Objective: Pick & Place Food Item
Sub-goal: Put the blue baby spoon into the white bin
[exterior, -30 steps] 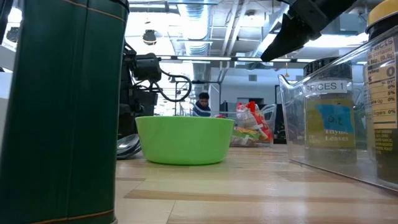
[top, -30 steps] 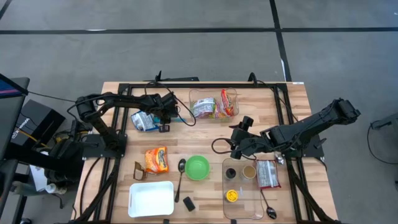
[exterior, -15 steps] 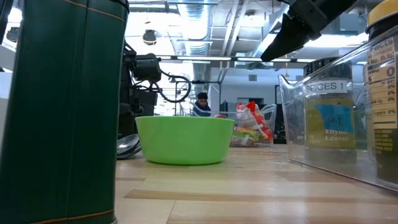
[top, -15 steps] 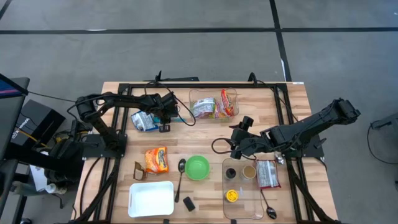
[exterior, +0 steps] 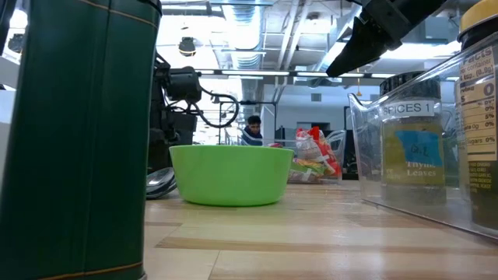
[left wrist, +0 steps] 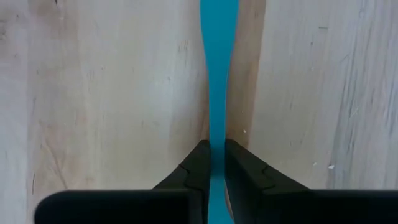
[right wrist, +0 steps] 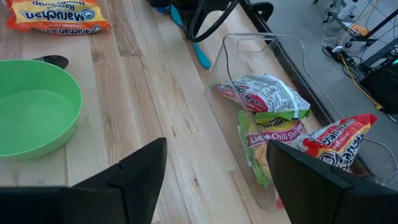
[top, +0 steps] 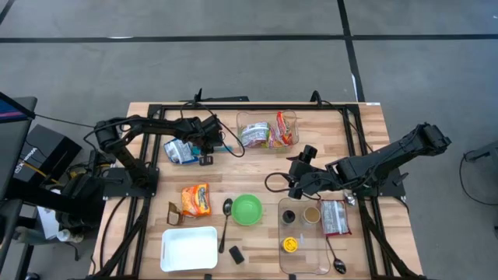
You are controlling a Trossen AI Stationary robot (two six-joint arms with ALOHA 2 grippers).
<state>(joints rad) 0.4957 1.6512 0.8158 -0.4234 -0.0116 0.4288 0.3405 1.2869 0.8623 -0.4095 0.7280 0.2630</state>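
Note:
My left gripper points steeply down at the far left of the table, shut on a thin blue strip, perhaps a utensil's handle, that lies on the wood. A blue-and-white packet lies flat beside it. An orange noodle packet lies flat nearer the front. More noodle packets sit in a clear bin. My right gripper hangs open above the table's middle, between the green bowl and the bin, touching nothing. My left gripper pinches the blue strip's narrow waist between its two fingers, one on each long edge. The fingers come from above, slanting down. The strip runs on ahead of them and lies on the table.
A clear tray at the front right holds spice jars, with a packet beside them. A white tray, a spoon and a small black block lie at the front. A black frame borders the table.

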